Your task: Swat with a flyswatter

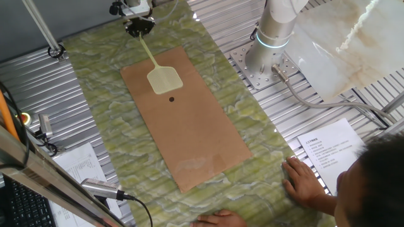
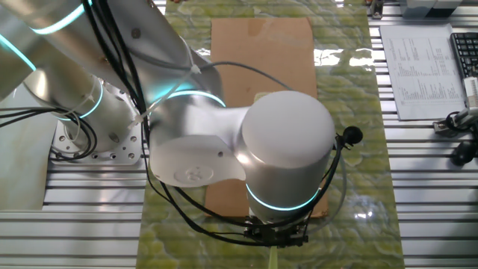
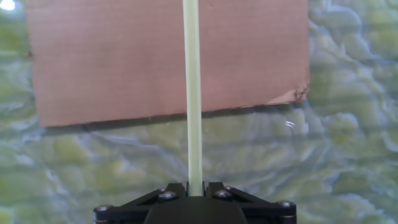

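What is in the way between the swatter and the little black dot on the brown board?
Nothing visible. The end effector holds the flyswatter by its handle, with the mesh head over the brown board. The dark dot sits just past the head, with only bare board between.

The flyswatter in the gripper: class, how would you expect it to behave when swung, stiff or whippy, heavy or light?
The flyswatter probably flexes: its handle is long and very thin. It is likely light, with a thin flat head. Held at the far handle end by the gripper, the head may lag and wobble.
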Tool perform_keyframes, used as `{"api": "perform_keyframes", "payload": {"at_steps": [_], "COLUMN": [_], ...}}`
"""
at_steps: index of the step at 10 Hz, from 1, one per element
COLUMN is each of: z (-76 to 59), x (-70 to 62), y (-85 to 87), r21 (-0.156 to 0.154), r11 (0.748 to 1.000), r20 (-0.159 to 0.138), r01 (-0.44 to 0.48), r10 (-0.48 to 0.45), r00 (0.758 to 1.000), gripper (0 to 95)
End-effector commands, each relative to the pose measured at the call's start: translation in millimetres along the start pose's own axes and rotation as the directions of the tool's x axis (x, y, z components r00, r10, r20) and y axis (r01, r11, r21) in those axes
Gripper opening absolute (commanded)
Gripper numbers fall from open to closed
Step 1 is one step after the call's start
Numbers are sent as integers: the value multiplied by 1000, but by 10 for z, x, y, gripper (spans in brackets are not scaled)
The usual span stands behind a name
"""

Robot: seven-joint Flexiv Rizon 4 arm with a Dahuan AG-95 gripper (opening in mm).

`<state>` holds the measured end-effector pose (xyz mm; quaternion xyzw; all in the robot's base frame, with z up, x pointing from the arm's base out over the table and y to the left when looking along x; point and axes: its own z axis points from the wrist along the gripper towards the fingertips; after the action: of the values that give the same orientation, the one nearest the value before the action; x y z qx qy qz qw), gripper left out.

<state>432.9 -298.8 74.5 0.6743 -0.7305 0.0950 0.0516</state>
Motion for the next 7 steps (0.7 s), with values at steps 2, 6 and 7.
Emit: {"api": "perform_keyframes", "payload": {"at_steps": [2,6,7], "z": [0,41,72], "x": [6,12,7], "y": [11,-3,-14], "r21": [2,2,2], "r11": [1000,1000,1000], "r20": [-6,-13,-10], "r01": [4,-4,-3], "r10": [-4,4,3], "r00": [1000,1000,1000], "gripper": [0,0,0]}}
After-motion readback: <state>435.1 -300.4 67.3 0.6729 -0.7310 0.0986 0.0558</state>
